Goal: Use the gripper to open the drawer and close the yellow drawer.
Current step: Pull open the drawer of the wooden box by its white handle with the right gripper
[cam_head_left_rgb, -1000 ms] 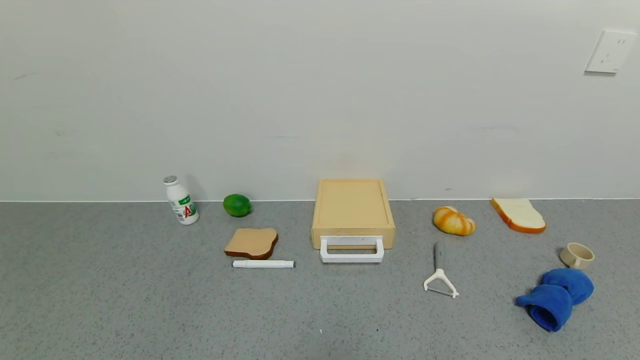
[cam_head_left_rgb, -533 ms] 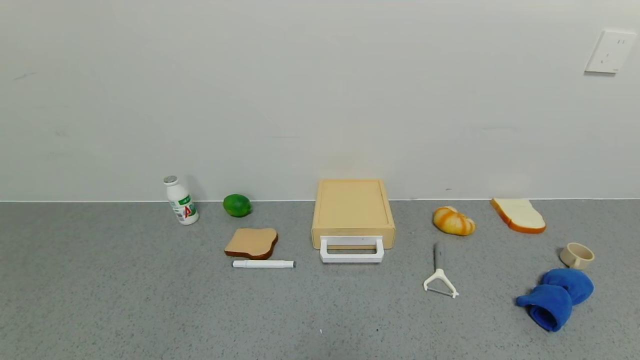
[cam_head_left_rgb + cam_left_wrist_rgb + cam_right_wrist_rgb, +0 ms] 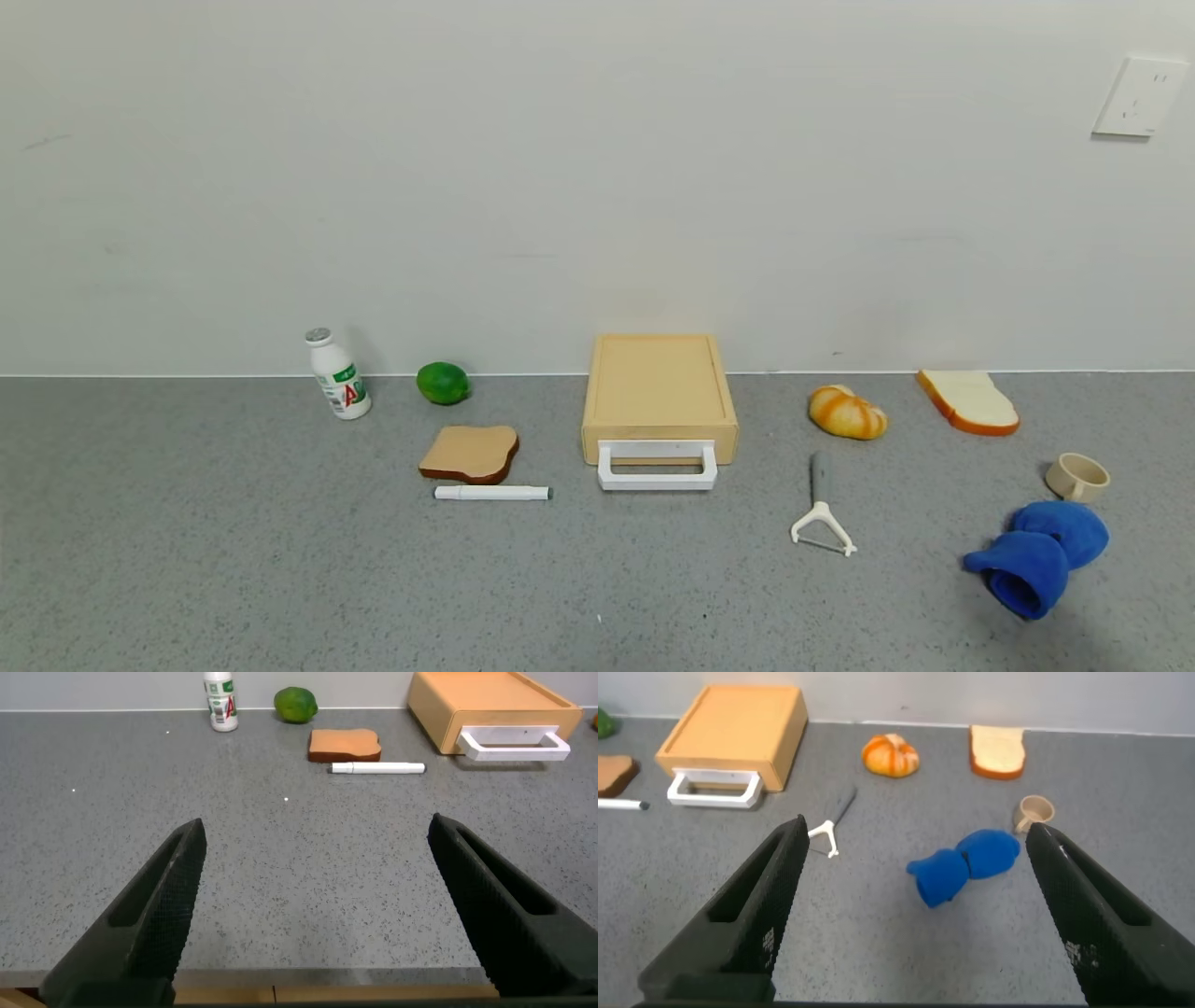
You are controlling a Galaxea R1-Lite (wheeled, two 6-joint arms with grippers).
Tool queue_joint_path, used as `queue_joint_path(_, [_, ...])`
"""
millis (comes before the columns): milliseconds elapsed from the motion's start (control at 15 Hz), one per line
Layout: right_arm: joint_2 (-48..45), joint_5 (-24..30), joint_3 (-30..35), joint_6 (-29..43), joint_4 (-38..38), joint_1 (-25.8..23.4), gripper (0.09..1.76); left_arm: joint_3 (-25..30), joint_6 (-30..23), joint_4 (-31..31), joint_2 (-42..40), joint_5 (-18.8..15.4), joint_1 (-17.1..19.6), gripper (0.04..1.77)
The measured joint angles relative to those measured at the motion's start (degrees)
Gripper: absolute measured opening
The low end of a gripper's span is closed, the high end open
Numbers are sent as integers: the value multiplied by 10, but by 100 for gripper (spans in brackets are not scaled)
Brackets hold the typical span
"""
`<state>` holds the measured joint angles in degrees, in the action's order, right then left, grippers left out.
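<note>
Count: one drawer (image 3: 659,392), two bread slices, one bun, one lime, one bottle, one marker, one peeler, one cup, one blue cloth.
Drawer: flat pale yellow-tan plastic box against the back edge of the grey speckled counter (image 3: 233,579), midway along it; shut, white rectangular loop handle (image 3: 657,467) facing me.
Left side: brown toast (image 3: 470,453) and white marker (image 3: 492,492) just beside the drawer; round green lime (image 3: 442,383) and white bottle (image 3: 337,373) at the back edge.
Right side: glazed bun (image 3: 847,412), white bread slice (image 3: 967,401), Y-shaped white peeler (image 3: 820,519), beige cup (image 3: 1077,476), rumpled blue cloth (image 3: 1036,554) toward the right edge.
Left gripper (image 3: 322,910): my ribbed black fingers (image 3: 159,905) spread wide, nothing between them, over the near edge; drawer well apart, far ahead.
Right gripper (image 3: 920,910): spread wide too, holding nothing, above the counter's right part; drawer well apart.
</note>
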<state>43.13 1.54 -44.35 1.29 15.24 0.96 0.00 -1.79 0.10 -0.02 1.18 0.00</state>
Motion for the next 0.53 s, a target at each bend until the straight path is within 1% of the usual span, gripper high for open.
queue_joint_path(133, [96,0,-64,7,20,20,171,0,0,0,0,0,0,172])
queue_joint_path(267, [179,-1,-117,14,30,50,171,0,0,0,0,0,0,172])
queue_joint_path(400, [252,-3,-171,22,43,88,171,0,0,0,0,0,0,172])
queue_joint_path(533, [313,-4,-227,48,75,132,171,0,0,0,0,0,0,172])
